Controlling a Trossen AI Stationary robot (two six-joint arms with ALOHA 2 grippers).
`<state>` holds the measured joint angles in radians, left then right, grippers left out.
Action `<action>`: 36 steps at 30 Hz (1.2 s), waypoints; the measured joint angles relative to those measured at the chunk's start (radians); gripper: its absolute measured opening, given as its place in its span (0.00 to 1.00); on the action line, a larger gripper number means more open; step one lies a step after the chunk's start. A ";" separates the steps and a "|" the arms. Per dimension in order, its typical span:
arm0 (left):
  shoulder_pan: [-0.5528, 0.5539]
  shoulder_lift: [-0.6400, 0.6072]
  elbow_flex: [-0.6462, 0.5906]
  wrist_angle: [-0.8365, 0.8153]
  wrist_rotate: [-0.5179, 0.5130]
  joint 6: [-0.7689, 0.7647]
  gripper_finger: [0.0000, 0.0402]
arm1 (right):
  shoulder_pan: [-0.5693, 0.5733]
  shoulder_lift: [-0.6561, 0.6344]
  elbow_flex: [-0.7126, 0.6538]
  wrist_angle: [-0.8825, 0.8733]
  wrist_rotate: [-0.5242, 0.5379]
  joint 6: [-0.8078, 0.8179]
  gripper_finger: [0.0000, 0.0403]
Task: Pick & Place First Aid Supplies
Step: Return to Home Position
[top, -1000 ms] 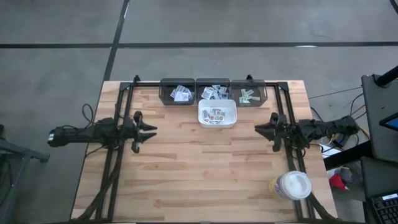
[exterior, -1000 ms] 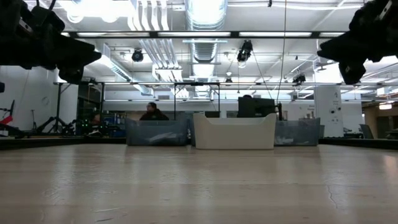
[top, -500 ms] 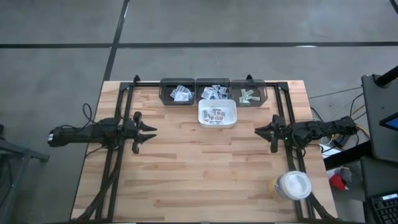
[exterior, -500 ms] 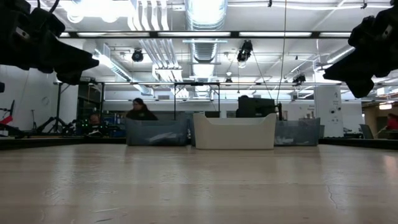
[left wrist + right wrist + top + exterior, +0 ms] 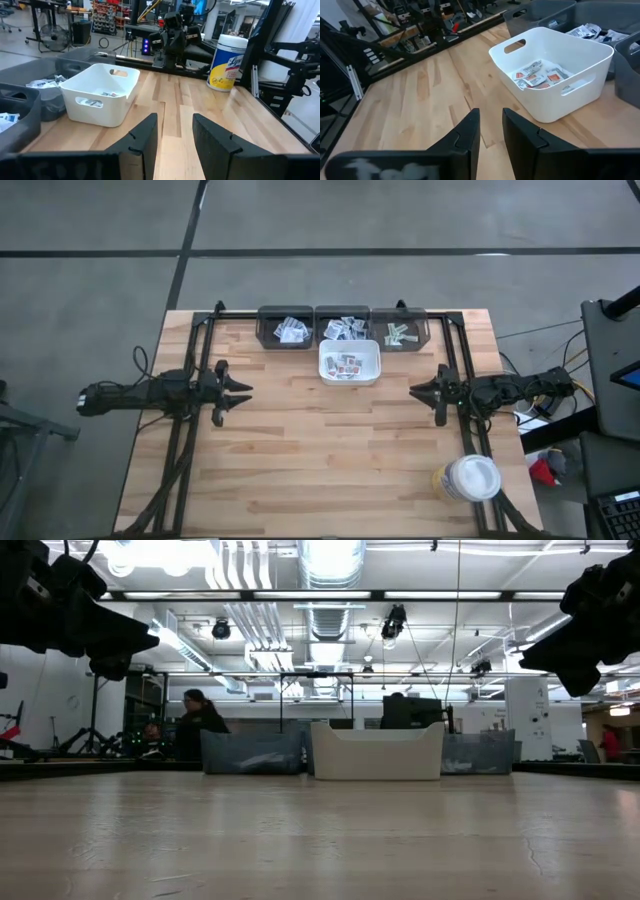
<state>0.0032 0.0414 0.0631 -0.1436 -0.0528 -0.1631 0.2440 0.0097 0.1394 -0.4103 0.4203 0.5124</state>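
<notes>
The first aid supplies are small packets. Some with red print lie on the floor of the white tray [image 5: 350,363], seen as packets [image 5: 540,75] in the right wrist view. More fill three dark bins along the far edge: left [image 5: 290,330], middle [image 5: 345,329], right [image 5: 397,333]. My left gripper [image 5: 245,390] hovers open over the table's left side, pointing toward the middle. My right gripper [image 5: 415,390] hovers open over the right side, facing it. Both are well short of the tray, with nothing between their fingers [image 5: 150,135] [image 5: 470,135].
A round white-lidded jar [image 5: 467,478] stands near the front right corner. Black frame rails [image 5: 190,360] run along both table sides. Bare wood [image 5: 330,440] stretches between the two grippers and toward the near edge. A person shows in the room beyond the table [image 5: 195,720].
My right gripper has tipped its fingers a little downward; my left gripper has done so too, more slightly. Neither has left its place. The person behind the table has walked toward the left.
</notes>
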 joint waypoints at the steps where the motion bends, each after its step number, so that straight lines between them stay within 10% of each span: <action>1: 0.000 0.000 0.000 -0.001 0.000 0.000 0.31 | 0.000 0.000 0.000 0.000 0.000 0.000 0.21; 36: 0.000 0.000 -0.003 -0.005 0.000 -0.002 0.31 | 0.000 0.000 0.000 0.000 0.000 0.001 0.20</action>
<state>0.0035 0.0418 0.0601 -0.1490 -0.0525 -0.1646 0.2440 0.0097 0.1394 -0.4102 0.4198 0.5132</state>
